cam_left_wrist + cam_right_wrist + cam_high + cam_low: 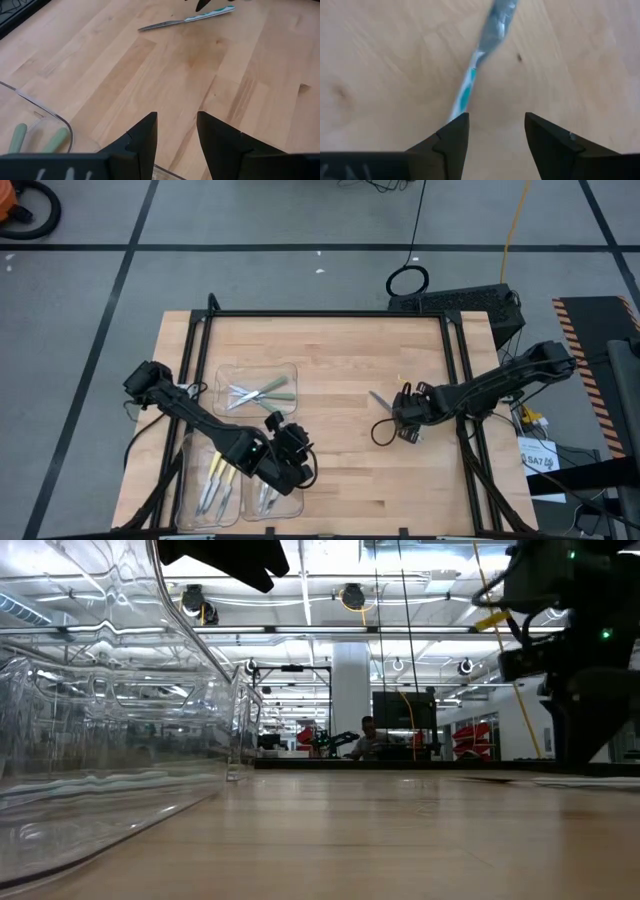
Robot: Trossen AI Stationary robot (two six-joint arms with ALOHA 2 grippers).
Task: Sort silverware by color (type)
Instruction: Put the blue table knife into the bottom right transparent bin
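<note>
A blue-handled utensil (466,92) lies flat on the bare wood right of the table's middle, its metal end (379,399) pointing to the far left. My right gripper (496,131) hangs open close above its handle end, pointing steeply down. The handle end reaches up to one fingertip (459,125), not into the gap. Green-handled silverware (262,392) lies in a clear tray (225,375). Yellow-handled pieces (216,472) and pale ones (266,496) lie in two near-left trays. My left gripper (177,132) stands open and empty above those trays' right edge. My right gripper stands with one fingertip (459,125) right at the utensil's handle end (455,114), coming from above. Whether it touches the handle I cannot tell. The utensil lies flat on the table.
Bare wood stretches between the trays and the right gripper (402,420). A dark frame rail (330,313) runs along the table's far edge. In the low view a clear tray wall (120,740) rises at the left. A person sits far behind the table (368,740).
</note>
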